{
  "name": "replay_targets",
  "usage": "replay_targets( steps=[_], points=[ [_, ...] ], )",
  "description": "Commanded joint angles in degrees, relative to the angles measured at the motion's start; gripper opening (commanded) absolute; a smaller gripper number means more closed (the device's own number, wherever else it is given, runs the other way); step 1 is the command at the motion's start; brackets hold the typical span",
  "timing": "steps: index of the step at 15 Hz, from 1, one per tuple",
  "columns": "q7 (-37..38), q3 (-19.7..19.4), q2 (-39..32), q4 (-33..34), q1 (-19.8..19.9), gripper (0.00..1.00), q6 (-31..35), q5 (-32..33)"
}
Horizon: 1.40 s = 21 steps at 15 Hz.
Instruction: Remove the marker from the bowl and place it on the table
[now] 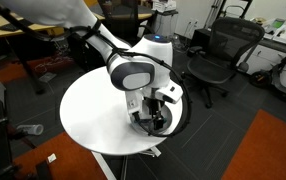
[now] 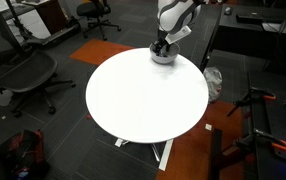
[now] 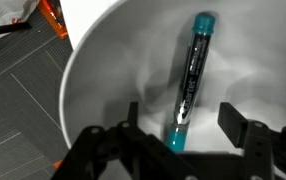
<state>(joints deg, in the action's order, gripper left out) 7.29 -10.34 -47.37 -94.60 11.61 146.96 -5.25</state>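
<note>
In the bowl point(image 3: 103, 80), the marker point(image 3: 191, 75), one end within the parted pincer point(image 3: 181, 120).

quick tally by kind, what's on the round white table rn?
marker: 1
metal bowl: 1
total: 2, the marker lying inside the metal bowl, near the edge of the round white table

The marker point(image 3: 189, 80) is dark with teal ends, bowl point(image 3: 98, 90) silver-grey, table point(image 2: 133, 100) white.
</note>
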Motion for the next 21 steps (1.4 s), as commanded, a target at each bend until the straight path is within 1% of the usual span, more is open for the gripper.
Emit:
replay_targets(
  steps=[1,6,8,10,18,21],
  points=[
    [2.0,-0.4,-0.8,1.9,-0.1,0.51,-2.2,0.1],
    [1.9,-0.5,-0.8,1.9,0.1,0.12,-2.2,0.0],
    [1.8,-0.4,-0.7,1.8,0.1,0.00,-2.2,0.0],
    [2.0,-0.6,0.1,1.1,-0.2,0.05,-2.4,0.1],
    [1.8,-0.5,9.3,-4.0,-1.5,0.05,-3.5,0.5],
    [1.5,-0.3,14.4,-8.1,-2.1,0.05,-3.4,0.6]
  ],
)
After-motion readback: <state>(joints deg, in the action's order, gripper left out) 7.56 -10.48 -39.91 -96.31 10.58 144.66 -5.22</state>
